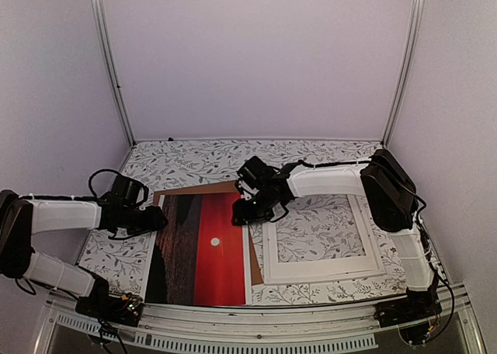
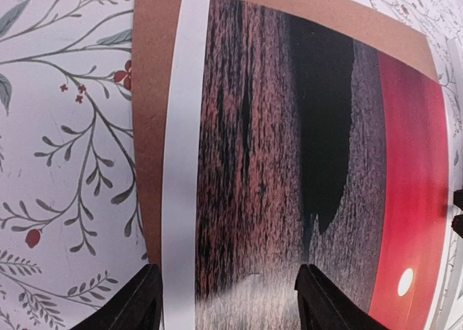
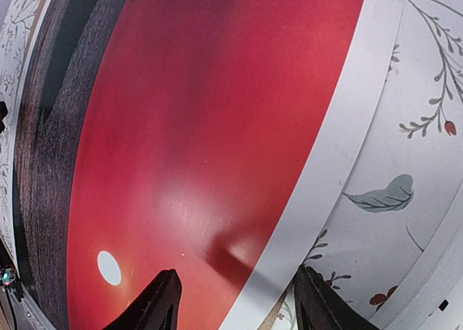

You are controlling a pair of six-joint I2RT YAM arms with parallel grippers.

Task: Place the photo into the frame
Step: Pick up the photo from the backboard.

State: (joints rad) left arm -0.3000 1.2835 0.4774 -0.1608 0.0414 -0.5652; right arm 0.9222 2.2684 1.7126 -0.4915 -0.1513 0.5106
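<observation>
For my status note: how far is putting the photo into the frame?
Done: the photo lies flat on the brown backing board. In hand: the left end effector and the right end effector are open at its edges, holding nothing. Left: the white frame lies aside.
</observation>
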